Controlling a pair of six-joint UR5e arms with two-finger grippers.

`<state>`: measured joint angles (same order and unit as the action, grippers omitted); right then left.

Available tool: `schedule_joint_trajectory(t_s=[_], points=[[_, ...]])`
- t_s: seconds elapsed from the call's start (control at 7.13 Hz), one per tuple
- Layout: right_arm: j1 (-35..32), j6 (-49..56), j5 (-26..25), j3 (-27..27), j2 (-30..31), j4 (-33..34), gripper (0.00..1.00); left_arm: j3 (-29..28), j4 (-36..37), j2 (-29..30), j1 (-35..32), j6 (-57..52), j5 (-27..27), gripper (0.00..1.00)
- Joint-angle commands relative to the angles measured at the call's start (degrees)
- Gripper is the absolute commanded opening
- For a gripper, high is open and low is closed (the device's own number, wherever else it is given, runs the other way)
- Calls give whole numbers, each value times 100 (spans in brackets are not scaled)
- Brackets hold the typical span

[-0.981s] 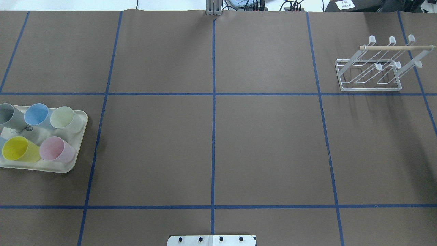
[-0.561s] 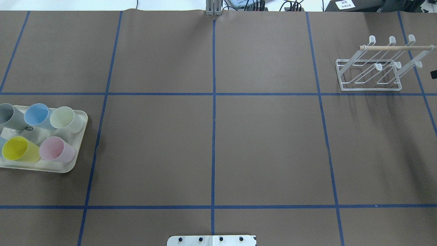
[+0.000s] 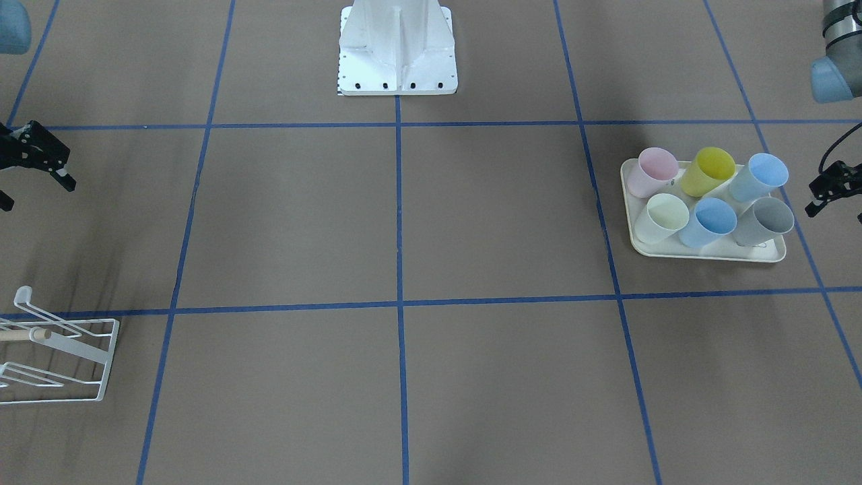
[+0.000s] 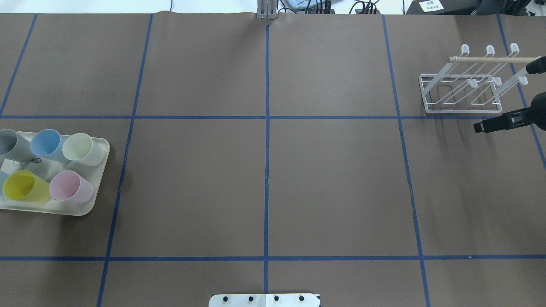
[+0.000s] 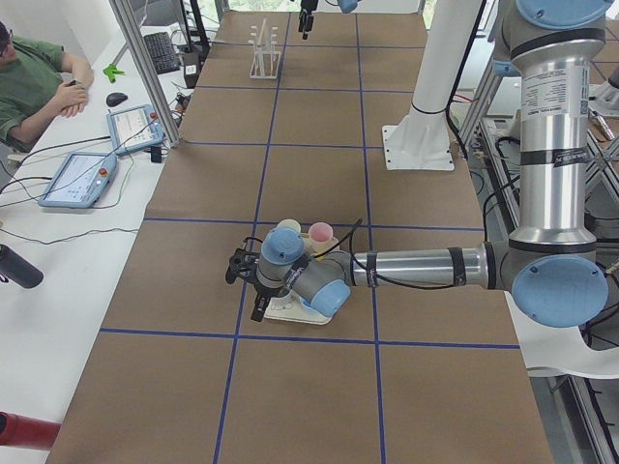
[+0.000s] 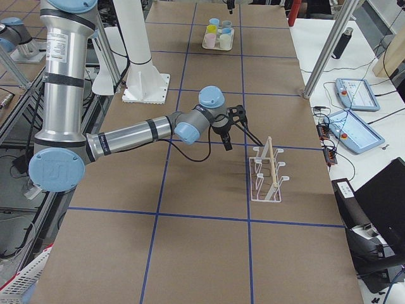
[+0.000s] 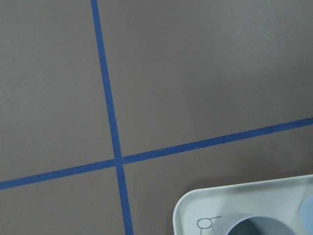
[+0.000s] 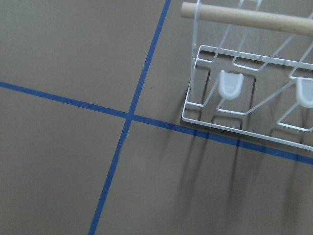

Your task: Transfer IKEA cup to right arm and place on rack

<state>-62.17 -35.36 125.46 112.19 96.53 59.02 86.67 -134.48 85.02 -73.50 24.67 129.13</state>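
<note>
Several pastel IKEA cups, among them a pink one (image 3: 656,170), a yellow one (image 3: 710,168) and a grey one (image 3: 764,221), stand on a cream tray (image 3: 707,254) on my left side. My left gripper (image 3: 835,214) hovers open and holding nothing just outside the tray's outer edge; its wrist view catches the tray corner (image 7: 234,205) and parts of two cups. The white wire rack (image 4: 463,91) with its wooden rod stands far right and carries no cup. My right gripper (image 3: 37,195) is open with nothing in it, beside the rack's near side, and one of its fingers (image 4: 490,125) shows in the overhead view.
The robot's white base plate (image 3: 397,60) sits at the table's near middle. Blue tape lines grid the brown table cover. A person (image 5: 39,77) sits at a side desk with tablets beyond the table's far edge.
My right gripper has come into the overhead view from the right edge, beside the rack. The cups, tray and rack have not moved.
</note>
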Motion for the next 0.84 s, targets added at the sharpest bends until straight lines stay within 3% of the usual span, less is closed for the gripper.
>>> schedule_joint_trajectory(t_s=[0.0,0.14,0.28,0.56,0.7], points=[[91,-15,-22,14,7,-5,100,-62,-96,-20,282,91,-2,100],[91,-24,5,14,7,-14,100,-158,-262,-20,327,82,-2,98],[100,-24,5,14,7,-31,100,-342,-524,-20,353,82,-2,87],[91,-24,5,14,15,-31,100,-396,-597,-12,389,91,7,52],[91,-24,5,14,15,-31,100,-388,-597,-12,406,91,51,49]])
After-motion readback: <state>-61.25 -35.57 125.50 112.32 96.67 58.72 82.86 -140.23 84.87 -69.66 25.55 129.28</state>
